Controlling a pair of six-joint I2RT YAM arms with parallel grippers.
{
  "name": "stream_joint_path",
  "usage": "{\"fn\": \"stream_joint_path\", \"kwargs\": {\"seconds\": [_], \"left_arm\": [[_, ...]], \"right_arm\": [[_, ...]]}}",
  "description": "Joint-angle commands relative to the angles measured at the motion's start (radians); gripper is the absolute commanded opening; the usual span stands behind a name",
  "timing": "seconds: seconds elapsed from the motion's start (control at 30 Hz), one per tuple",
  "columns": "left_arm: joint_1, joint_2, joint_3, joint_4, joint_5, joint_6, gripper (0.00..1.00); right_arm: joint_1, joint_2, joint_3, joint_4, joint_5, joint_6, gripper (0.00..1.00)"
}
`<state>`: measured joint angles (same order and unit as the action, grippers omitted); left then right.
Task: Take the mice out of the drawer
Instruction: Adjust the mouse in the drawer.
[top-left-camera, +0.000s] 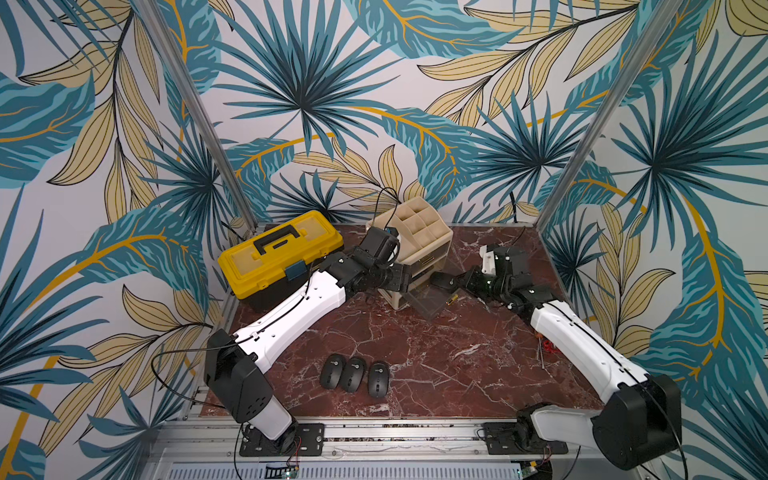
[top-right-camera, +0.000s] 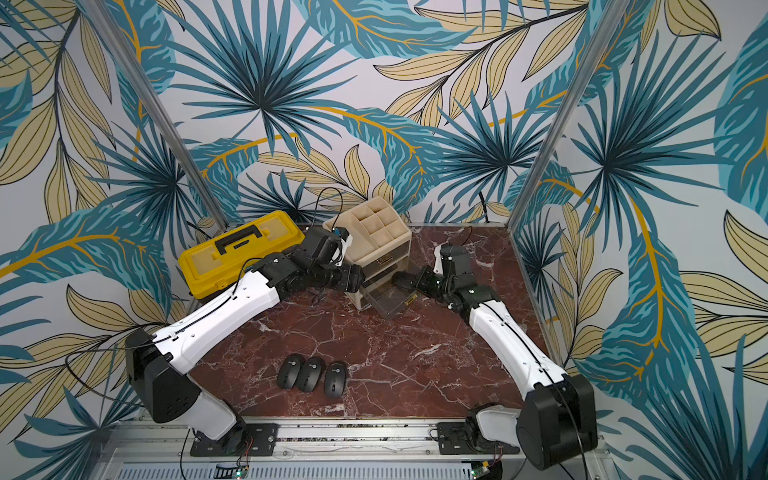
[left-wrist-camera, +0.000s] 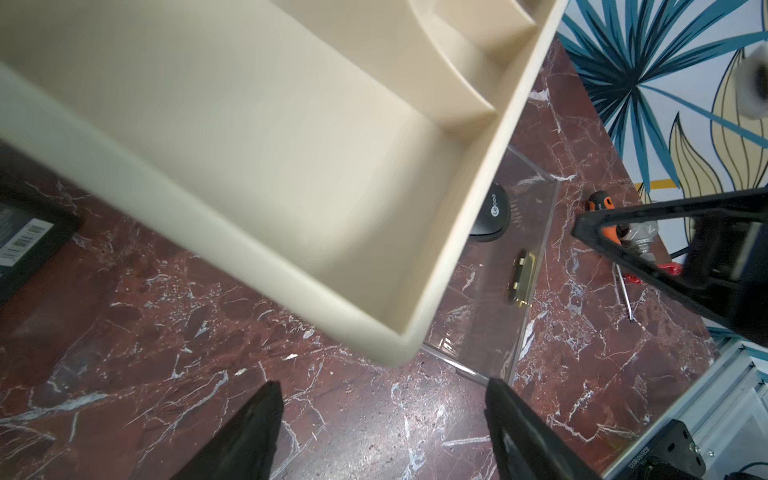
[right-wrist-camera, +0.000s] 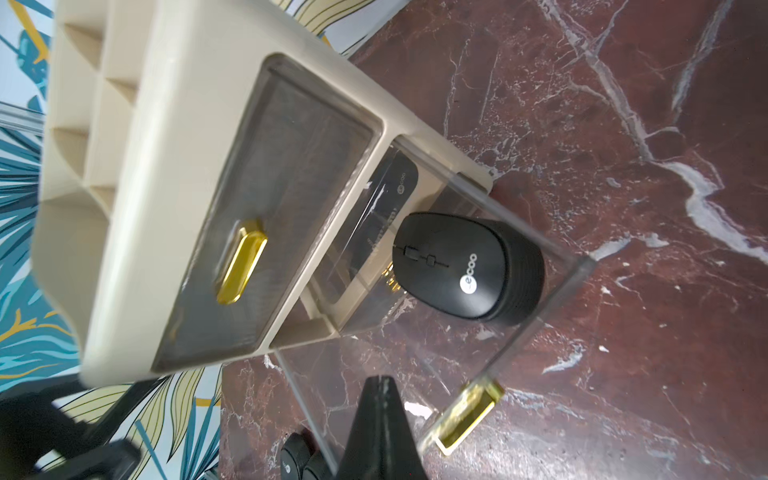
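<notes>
Mouse (right-wrist-camera: 467, 266) inside pulled-out clear drawer (right-wrist-camera: 540, 320), three mice (top-left-camera: 353, 376) in a row on table, lower centre in both top views, right gripper (right-wrist-camera: 380, 384) clenched empty near drawer, left gripper (left-wrist-camera: 382, 395) released beside beige organizer (left-wrist-camera: 291, 166).

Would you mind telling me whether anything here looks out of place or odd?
Yes: the right gripper is shut on nothing, short of the mouse lying in the open clear drawer. A screwdriver also lies stray near the table's right edge.
</notes>
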<state>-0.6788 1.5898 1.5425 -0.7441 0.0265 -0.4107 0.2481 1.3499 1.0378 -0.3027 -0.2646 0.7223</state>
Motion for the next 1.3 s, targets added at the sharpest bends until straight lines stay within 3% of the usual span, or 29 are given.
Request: {"fn": "stream_joint_path", "kwargs": {"seconds": [0.0,0.6,1.27], "left_arm": [[0.018,-0.007,-0.028,0.056,0.020,0.012,0.80],[0.055,0.020,-0.066,0.118,0.065,0.000,0.80],[0.056,0.056,-0.061,0.143,0.076,0.009,0.80]], "right_arm": [[0.012,0.064,0.053,0.019,0.063,0.010,0.00],[0.051,0.336,0.276,-0.075,0.221,-0.003,0.00],[0.065,0.461,0.357,-0.159,0.224,-0.076,0.00]]}}
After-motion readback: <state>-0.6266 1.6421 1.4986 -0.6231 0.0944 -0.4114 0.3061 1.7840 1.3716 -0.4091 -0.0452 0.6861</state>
